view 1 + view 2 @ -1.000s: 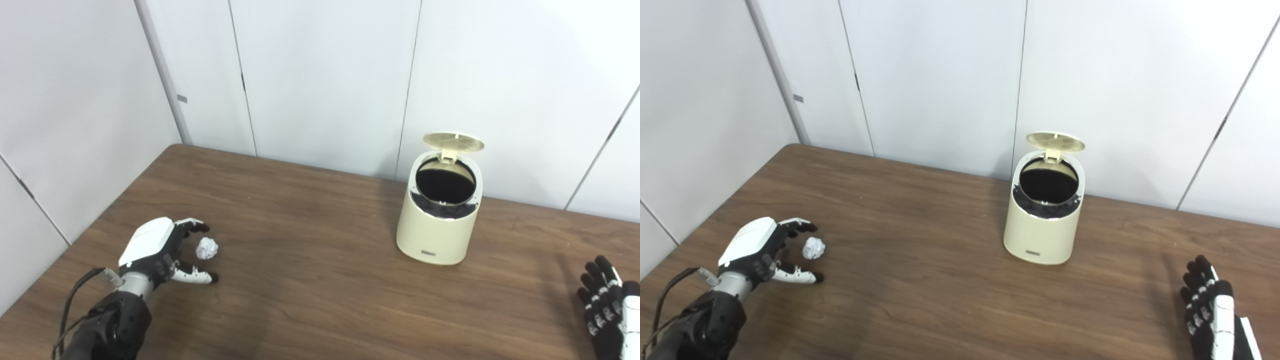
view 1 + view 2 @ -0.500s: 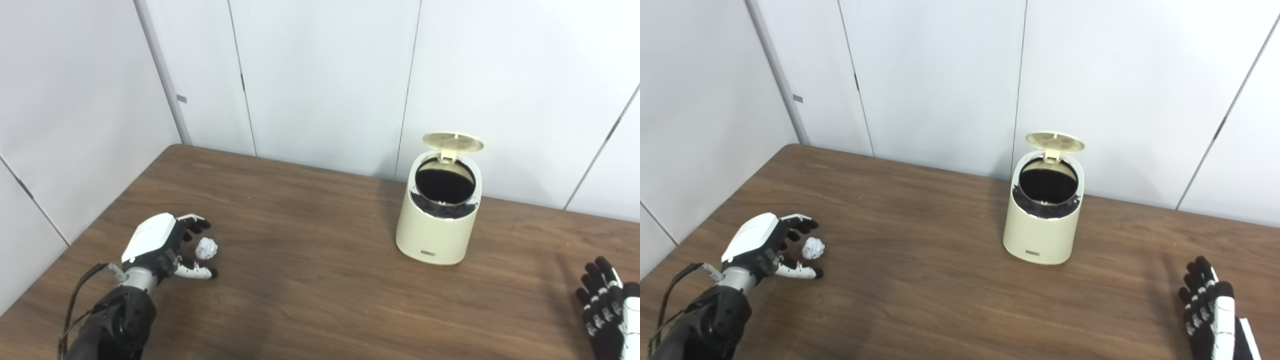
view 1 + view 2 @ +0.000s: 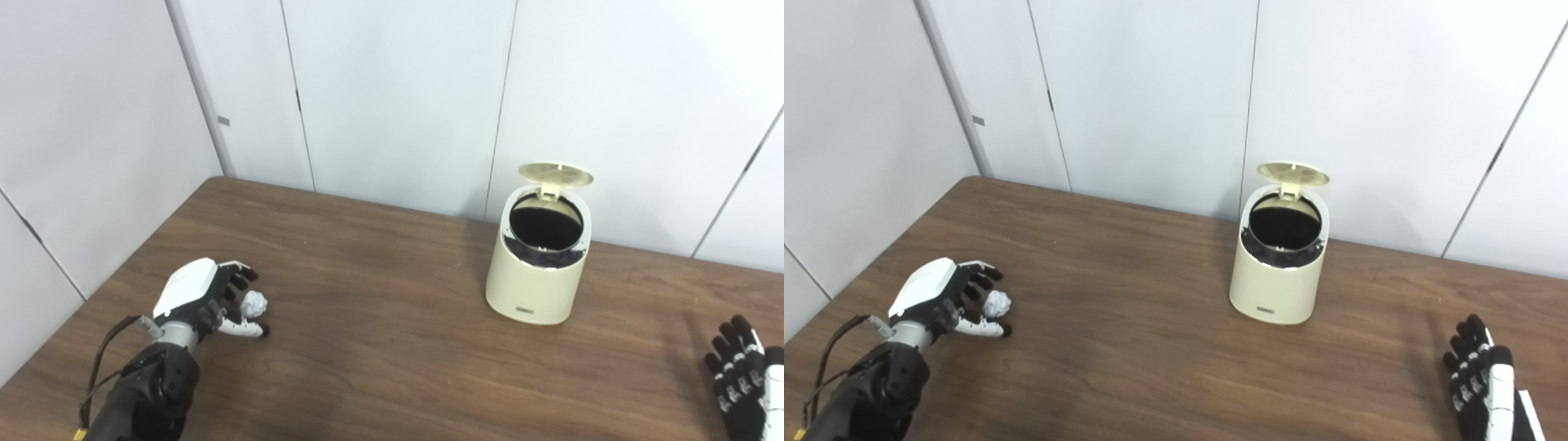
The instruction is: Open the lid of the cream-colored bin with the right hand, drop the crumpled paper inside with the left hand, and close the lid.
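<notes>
The cream-colored bin (image 3: 536,275) stands on the brown table toward the back right, its round lid (image 3: 556,173) tipped up and the dark inside showing. A small crumpled paper ball (image 3: 255,303) lies on the table at the left. My left hand (image 3: 205,300) cups around the ball, fingers curled above it and the thumb below it, close to or touching it, with the ball still on the table. My right hand (image 3: 1482,383) hovers above the table at the bottom right, fingers spread and holding nothing, well apart from the bin.
White wall panels (image 3: 392,92) stand right behind the table's far edge (image 3: 343,197), close behind the bin. The table's left edge (image 3: 110,275) runs diagonally beside my left arm. Bare wood stretches between the paper ball and the bin.
My left hand has crept forward and its fingers have curled closer around the paper ball. The bin, its raised lid and my right hand have stayed put.
</notes>
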